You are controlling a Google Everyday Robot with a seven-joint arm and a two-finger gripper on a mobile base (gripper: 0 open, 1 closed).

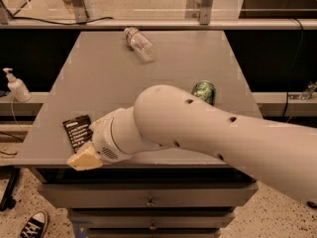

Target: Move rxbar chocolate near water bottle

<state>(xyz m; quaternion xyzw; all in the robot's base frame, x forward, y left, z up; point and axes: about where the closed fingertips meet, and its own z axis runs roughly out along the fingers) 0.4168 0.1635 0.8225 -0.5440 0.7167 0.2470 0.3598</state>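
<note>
The rxbar chocolate (78, 131), a flat black wrapper with white text, lies near the front left corner of the grey table (109, 83). The water bottle (139, 44), clear and ribbed, lies on its side at the far middle of the table. My gripper (84, 158) shows as a tan tip at the table's front left edge, just in front of and touching or nearly touching the bar's near end. The thick white arm (208, 133) comes in from the lower right and hides much of the table's front.
A green drink can (203, 91) stands right of centre, partly hidden behind my arm. A white pump dispenser (16, 86) sits on a ledge left of the table. Drawers (148, 201) lie below the table front. A shoe (33, 225) is on the floor at lower left.
</note>
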